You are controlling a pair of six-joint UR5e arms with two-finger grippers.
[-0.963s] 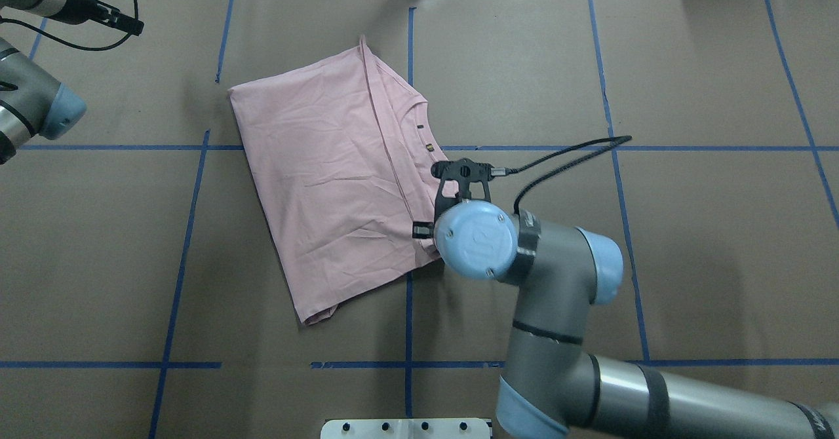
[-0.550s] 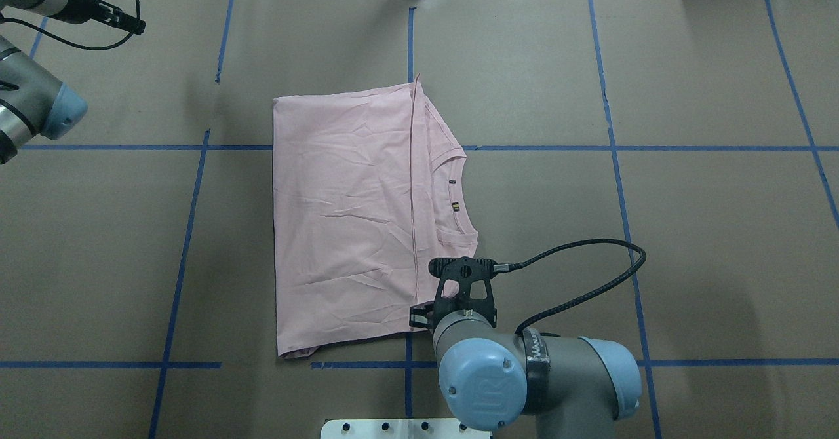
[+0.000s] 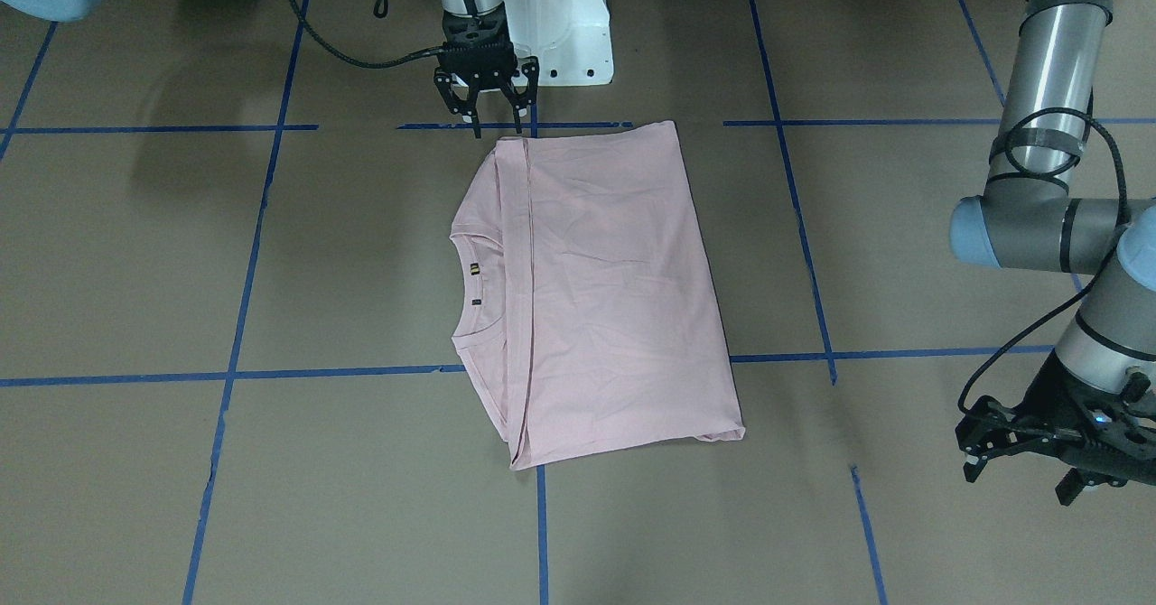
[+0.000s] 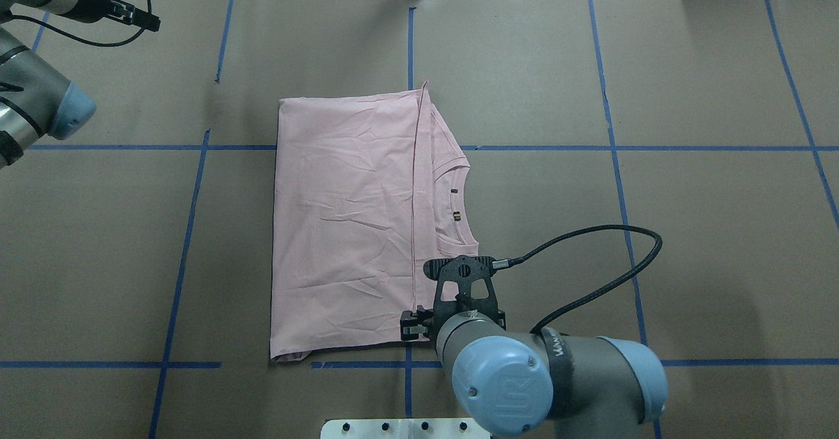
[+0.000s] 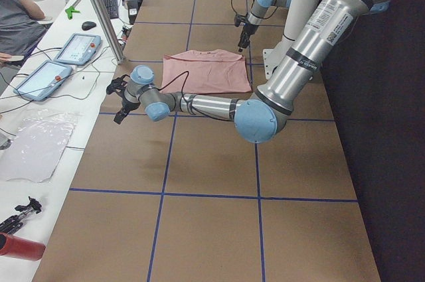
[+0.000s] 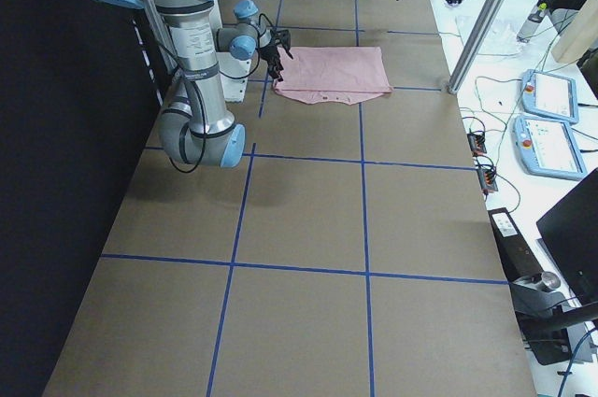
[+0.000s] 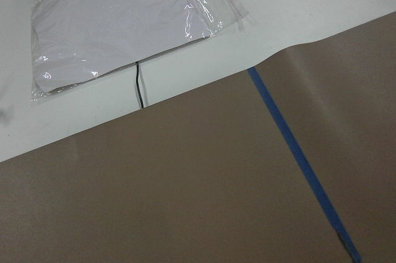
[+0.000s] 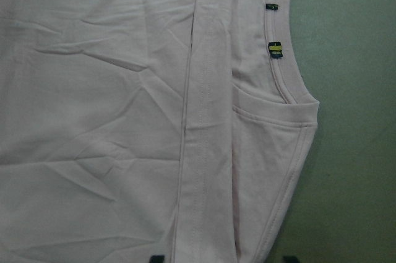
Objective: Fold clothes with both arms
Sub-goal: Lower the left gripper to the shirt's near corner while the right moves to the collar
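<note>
The pale pink T-shirt (image 4: 341,229) is lying flat in the middle of the overhead view, on the brown table (image 4: 721,242) with its blue tape lines (image 4: 688,147). It is folded into an upright rectangle. Its collar (image 4: 462,196) is pointing to the right side of that view. A folded-over layer is covering the rest, and its hem is running as a straight line from top to bottom just left of the collar. A small dark and yellow label (image 8: 275,48) is showing inside the neck.

The right arm (image 4: 577,380) is coming in from the lower right of the overhead view, and its wrist is hanging over the lower right corner of the shirt. In the front-facing view the right gripper (image 3: 496,125) is pointing down at the top centre, right at the upper left corner of the shirt. Its jaws are spread wide and are holding nothing. In the right wrist view the two dark fingertips (image 8: 158,258) are showing at the bottom edge, well apart, with the cloth lying flat under them. Whether they are touching the cloth, I cannot tell.

The left arm (image 3: 1039,226) is standing at the right edge of the front-facing view, well apart from the shirt. The left gripper (image 3: 1019,483) is hanging at the lower right there, over bare table, its jaws also apart and empty. The left wrist view is showing brown paper, one blue line and, in the upper left, a clear plastic bag (image 7: 124,21) on a white surface.
</note>
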